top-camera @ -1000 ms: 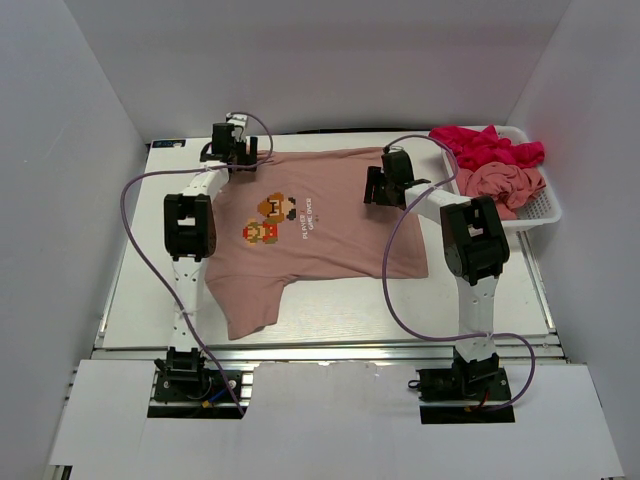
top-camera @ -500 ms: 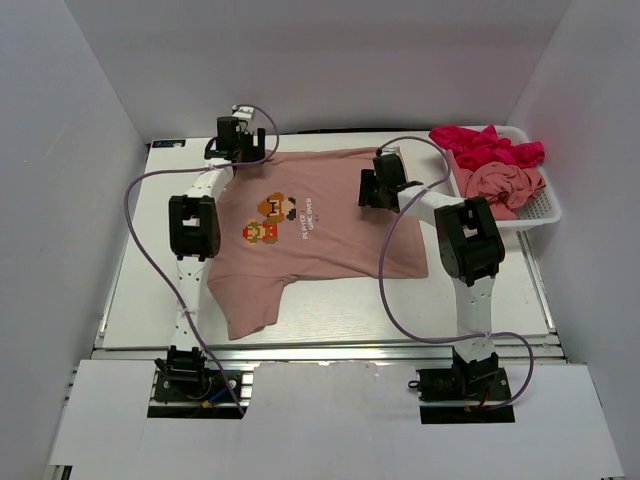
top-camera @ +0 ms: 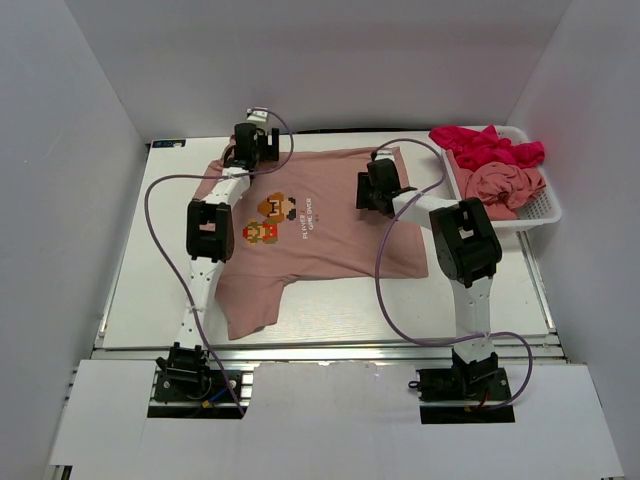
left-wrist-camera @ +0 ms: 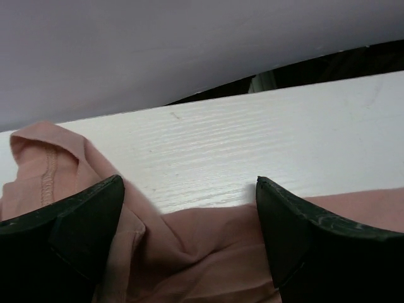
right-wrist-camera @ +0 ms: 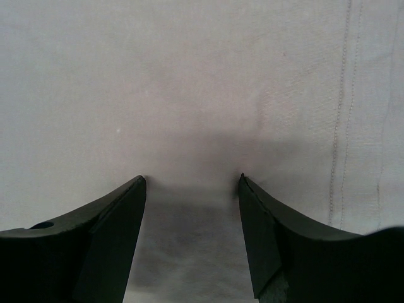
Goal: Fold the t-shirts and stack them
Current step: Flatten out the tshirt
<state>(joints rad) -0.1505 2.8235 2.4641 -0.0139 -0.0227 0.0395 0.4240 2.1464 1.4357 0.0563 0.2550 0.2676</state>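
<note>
Pink t-shirt (top-camera: 320, 235): soft matt cotton knit, fine weave w/ double stitch rows near the hem (clearest in right wrist view). Table (left-wrist-camera: 265, 139): white-painted wood, grain showing, slight sheen. Left gripper (left-wrist-camera: 189, 183) fingers (left-wrist-camera: 309, 240): matt black plastic, edges scuffed pale. Basket (top-camera: 548, 208): white plastic mesh. Magenta t-shirt (top-camera: 490, 148): matt cloth, same sort of knit.

Left gripper (top-camera: 256, 148) slid right along the far edge of the pink t-shirt (top-camera: 320, 240), elbow following, so the shirt's far-left sleeve (top-camera: 212, 182) is now uncovered. Right gripper (top-camera: 376, 185) crept left over the shirt.
</note>
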